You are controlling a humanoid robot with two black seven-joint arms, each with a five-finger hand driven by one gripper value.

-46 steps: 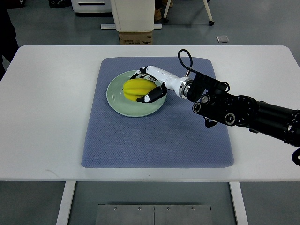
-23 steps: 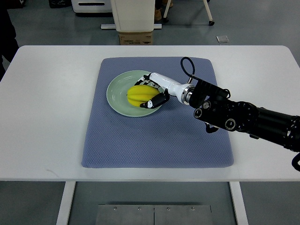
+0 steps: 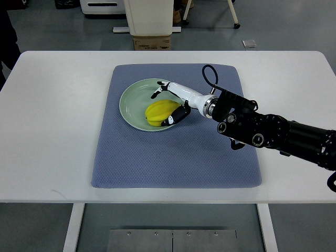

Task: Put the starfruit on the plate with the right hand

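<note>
yellow ridged starfruit [image 3: 159, 112] lies on the round pale green plate [image 3: 132, 100]; the white right hand [image 3: 171, 104] opens its fingers to let go.

Blue mat [image 3: 173, 157] on white table [image 3: 52, 131]; cardboard box [image 3: 152, 42] beyond.

The starfruit [image 3: 159, 112] was bright yellow, the plate [image 3: 132, 102] pale green, the textured mat [image 3: 173, 157] slate blue, the worktop [image 3: 52, 126] white, the right hand [image 3: 170, 105] white and black.
</note>
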